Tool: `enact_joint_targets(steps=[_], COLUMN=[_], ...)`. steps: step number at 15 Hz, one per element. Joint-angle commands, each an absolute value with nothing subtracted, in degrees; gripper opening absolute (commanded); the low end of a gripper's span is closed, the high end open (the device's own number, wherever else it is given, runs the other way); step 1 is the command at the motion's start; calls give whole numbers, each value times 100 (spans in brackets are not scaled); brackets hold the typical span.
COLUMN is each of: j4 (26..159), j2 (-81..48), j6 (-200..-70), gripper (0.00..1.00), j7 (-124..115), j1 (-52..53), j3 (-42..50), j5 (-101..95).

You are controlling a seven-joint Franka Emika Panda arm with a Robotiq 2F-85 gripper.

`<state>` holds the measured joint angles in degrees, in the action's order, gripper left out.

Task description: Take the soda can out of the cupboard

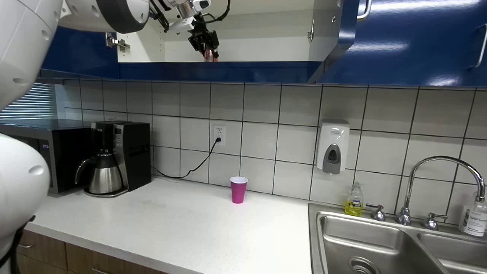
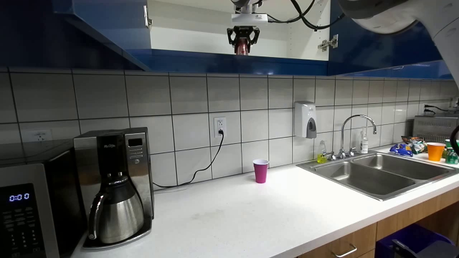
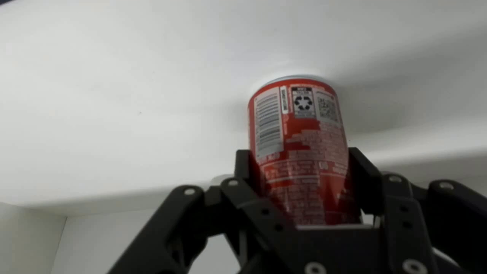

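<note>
The soda can (image 3: 298, 133) is red and stands roughly upright inside the open cupboard (image 1: 220, 71). It also shows in both exterior views (image 1: 209, 56) (image 2: 242, 47), with its lower part hidden behind the blue front ledge (image 2: 233, 62). My gripper (image 3: 300, 167) points down with one finger on each side of the can, pressed against it. The can's wall looks pinched in between the fingers. The can's far end meets or sits close over the pale shelf (image 3: 114, 114); I cannot tell whether it touches. The can's top is hidden by the gripper.
The open cupboard doors (image 1: 335, 34) (image 2: 111, 32) flank the opening, and the ledge runs across its front. Below on the counter (image 1: 171, 220) stand a pink cup (image 1: 238, 190), a coffee maker (image 1: 133, 156) and a microwave (image 2: 32, 200). A sink (image 1: 315, 243) is at one side.
</note>
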<state>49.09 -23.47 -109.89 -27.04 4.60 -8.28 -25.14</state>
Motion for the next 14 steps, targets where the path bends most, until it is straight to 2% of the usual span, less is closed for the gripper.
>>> enact_joint_targets(steps=[1,14], j4=[4712,5441], j2=[-2298,-1249], j6=[-10794,-10454], gripper=[38,38], j7=[-2821,-2816], j1=[601,650], j3=[-804,-785], j5=[-2627,-2581])
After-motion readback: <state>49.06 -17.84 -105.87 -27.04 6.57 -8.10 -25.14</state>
